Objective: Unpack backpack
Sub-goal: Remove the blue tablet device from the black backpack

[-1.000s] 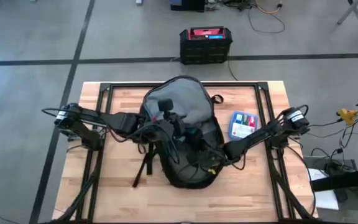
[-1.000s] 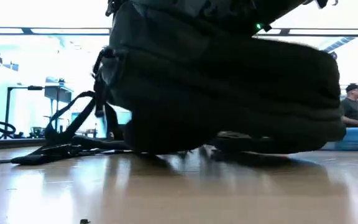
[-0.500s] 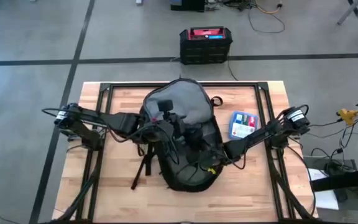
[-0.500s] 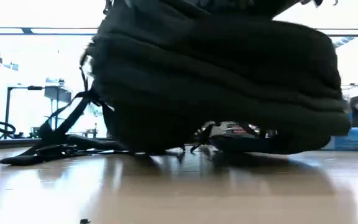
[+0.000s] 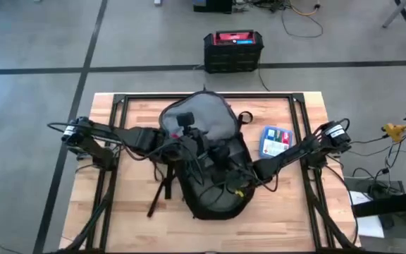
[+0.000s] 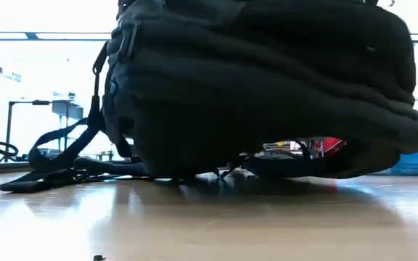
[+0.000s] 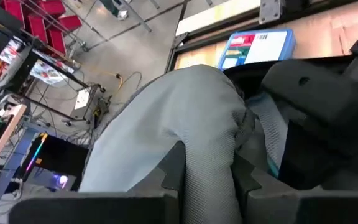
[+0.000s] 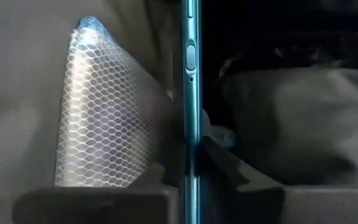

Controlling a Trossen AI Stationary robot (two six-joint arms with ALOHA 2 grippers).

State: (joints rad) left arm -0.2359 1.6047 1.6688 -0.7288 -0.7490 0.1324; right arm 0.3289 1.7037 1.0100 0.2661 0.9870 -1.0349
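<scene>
The black backpack (image 5: 213,187) lies in the middle of the table, its bottom toward the near edge. Its grey-lined flap (image 5: 210,113) is turned back toward the far edge. My left gripper (image 7: 207,180) reaches in from the left and is shut on the grey lining. My right gripper (image 8: 191,177) comes from the right, deep in the backpack's opening (image 5: 220,152). It is shut on a thin teal-blue flat device (image 8: 191,81), seen edge on. In the low view the backpack (image 6: 260,87) fills the frame and hides both grippers. My left gripper pinches a raised fold of the grey lining (image 7: 207,149) between its two fingers; the cloth rises in a ridge from the fingers. My right gripper pinches the flat device between its two fingers by its two broad faces, at one end (image 8: 191,152). The device's thin edge with small buttons runs straight away from the fingers, along them, inside the backpack.
A blue flat package (image 5: 275,141) lies on the table right of the backpack. Loose black straps (image 5: 162,190) trail off its left side. A black box with a red top (image 5: 232,49) stands on the floor beyond the far edge. A mesh pocket (image 8: 98,112) sits beside the device.
The backpack has slid a little toward the table's near edge and stands larger in the low view. Its near underside has lifted slightly on the right. The straps have shifted a little to the left.
</scene>
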